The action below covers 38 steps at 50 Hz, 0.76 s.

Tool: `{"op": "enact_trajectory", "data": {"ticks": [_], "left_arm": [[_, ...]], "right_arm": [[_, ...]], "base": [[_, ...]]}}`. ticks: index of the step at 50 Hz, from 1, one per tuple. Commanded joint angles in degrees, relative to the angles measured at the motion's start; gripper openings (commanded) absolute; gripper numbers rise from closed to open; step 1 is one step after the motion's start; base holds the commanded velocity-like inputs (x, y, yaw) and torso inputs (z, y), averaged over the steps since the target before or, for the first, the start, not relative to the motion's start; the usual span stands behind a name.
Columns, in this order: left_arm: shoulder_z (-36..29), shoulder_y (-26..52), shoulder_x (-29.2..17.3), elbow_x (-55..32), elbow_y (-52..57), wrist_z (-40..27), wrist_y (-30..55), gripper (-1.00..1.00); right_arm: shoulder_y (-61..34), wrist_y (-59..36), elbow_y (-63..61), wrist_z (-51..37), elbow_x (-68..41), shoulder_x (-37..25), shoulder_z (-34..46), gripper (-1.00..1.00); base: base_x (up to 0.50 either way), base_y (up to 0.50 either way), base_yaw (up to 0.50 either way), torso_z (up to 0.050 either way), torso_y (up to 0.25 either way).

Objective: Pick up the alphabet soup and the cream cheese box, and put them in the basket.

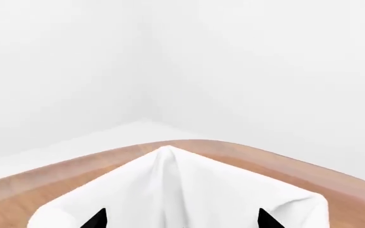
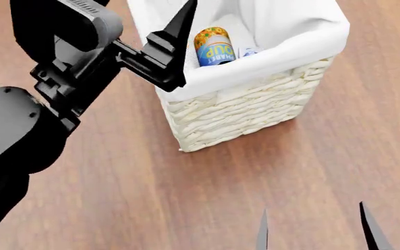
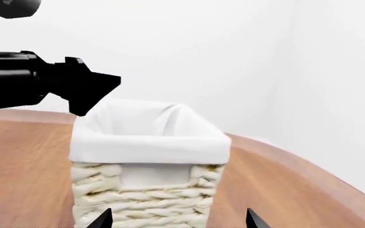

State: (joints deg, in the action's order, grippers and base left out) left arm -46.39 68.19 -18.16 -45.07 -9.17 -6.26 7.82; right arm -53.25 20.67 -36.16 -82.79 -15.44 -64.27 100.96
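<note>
The basket [image 2: 255, 104] stands on the wooden table. The alphabet soup [image 2: 214, 47] lies inside it, its blue label facing up. A small white and blue corner of the cream cheese box [image 2: 247, 52] shows beside the can; the rest is hidden by the liner. My left gripper [image 2: 184, 47] is open and empty over the basket's left rim. In the left wrist view, the left gripper [image 1: 182, 221] has only the white liner [image 1: 169, 190] between its fingertips. My right gripper [image 2: 316, 232] is open and empty, a little in front of the basket [image 3: 144, 190]. It also shows in the right wrist view [image 3: 176, 221].
The wooden table [image 2: 186, 198] spreads around the basket, and its curved edge [image 1: 246, 153] lies beyond the basket. White walls stand behind. The left arm [image 3: 36, 80] reaches over the basket's rim in the right wrist view.
</note>
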Motion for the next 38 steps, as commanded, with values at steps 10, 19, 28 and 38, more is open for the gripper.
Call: {"op": "enact_trajectory", "data": {"ticks": [10, 19, 28, 38], "left_arm": [[-2.4, -25.2, -12.0, 19.0, 35.2, -27.7, -9.7, 1.0], [-1.4, -25.3, -11.7, 18.2, 33.1, -27.4, -11.1, 1.0], [-1.5, -25.7, -12.2, 19.1, 34.0, -28.0, -10.8, 1.0], [-0.9, -28.1, -15.6, 18.7, 41.9, -30.9, -9.6, 1.0]], "right_arm": [[1.1, 0.0, 0.5, 1.1, 0.3, 2.6, -0.8, 1.0], [1.4, -0.7, 0.2, 1.4, 0.2, 2.9, -1.1, 1.0], [1.8, -0.6, 0.7, 1.9, 0.1, 3.4, -1.5, 1.0], [2.8, 2.2, 4.6, 3.0, 0.0, 6.1, -1.9, 1.0]], "base": [[0.0, 0.0, 0.0, 0.0, 0.0], [0.0, 0.0, 0.0, 0.0, 0.0], [0.0, 0.0, 0.0, 0.0, 0.0], [0.0, 0.0, 0.0, 0.0, 0.0]]}}
